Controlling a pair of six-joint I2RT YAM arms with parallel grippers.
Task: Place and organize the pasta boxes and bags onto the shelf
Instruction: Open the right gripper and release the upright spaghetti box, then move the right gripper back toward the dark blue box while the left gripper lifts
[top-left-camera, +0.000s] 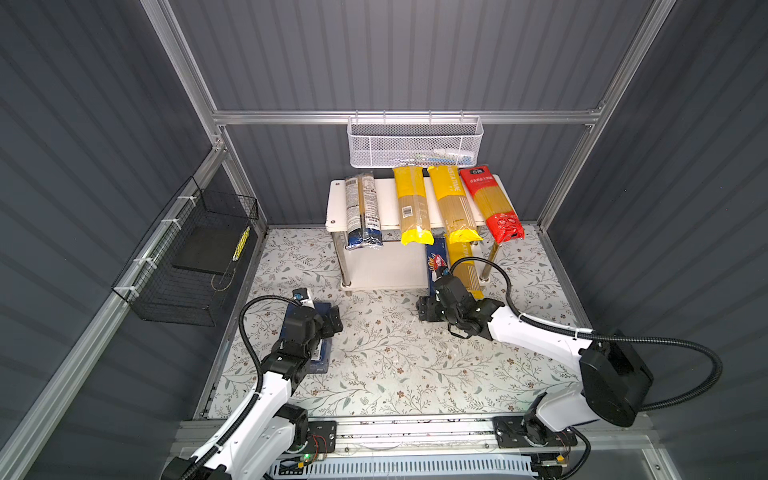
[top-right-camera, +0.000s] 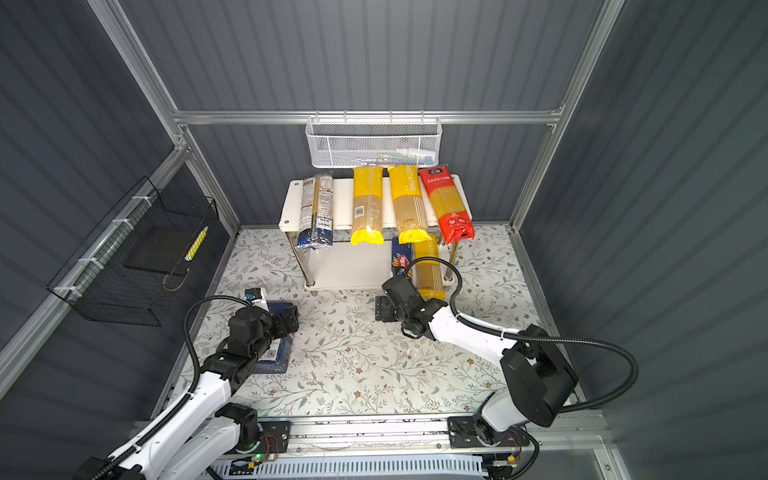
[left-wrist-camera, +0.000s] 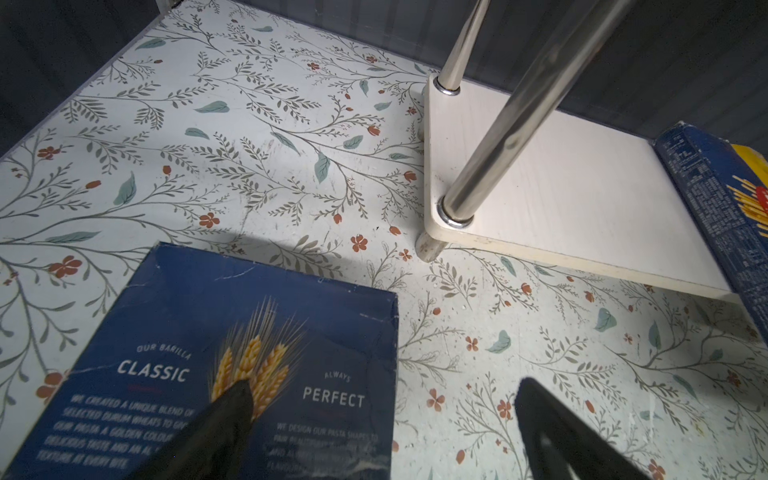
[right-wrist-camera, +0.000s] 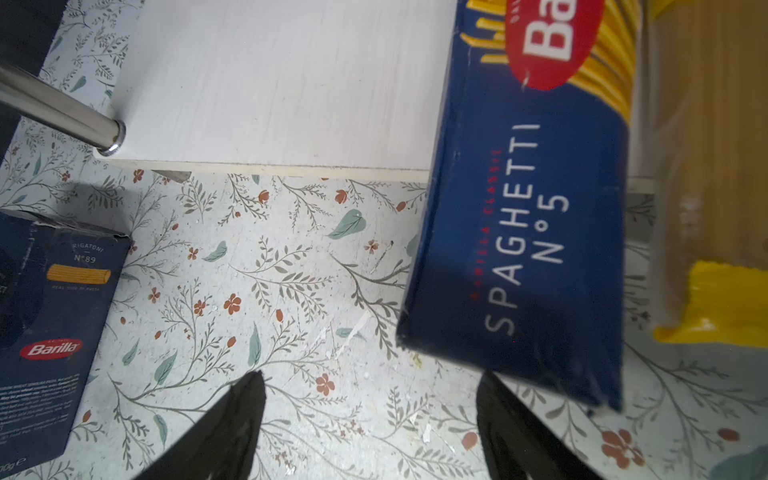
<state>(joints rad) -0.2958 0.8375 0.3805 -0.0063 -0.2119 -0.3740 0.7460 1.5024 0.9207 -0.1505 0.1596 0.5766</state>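
Note:
The shelf (top-left-camera: 384, 199) carries a clear, dark-ended bag (top-left-camera: 363, 212), two yellow bags (top-left-camera: 411, 208) (top-left-camera: 453, 203) and a red bag (top-left-camera: 494, 208) across its top board. On the lower board (right-wrist-camera: 282, 83) lie the long spaghetti box (right-wrist-camera: 523, 232) and another yellow bag (right-wrist-camera: 715, 208), both overhanging the front edge. The wide blue box (left-wrist-camera: 208, 332) lies flat on the floor. My left gripper (left-wrist-camera: 383, 385) is open, one finger over that box's right edge and the other over the floor. My right gripper (right-wrist-camera: 370, 377) is open and empty, just in front of the spaghetti box's near end.
A white mesh basket (top-left-camera: 413, 143) hangs on the back rail above the shelf. A black wire basket (top-left-camera: 187, 257) hangs on the left wall. Chrome shelf legs (left-wrist-camera: 511, 129) stand close beyond the left gripper. The floor is a floral mat (top-left-camera: 395, 365).

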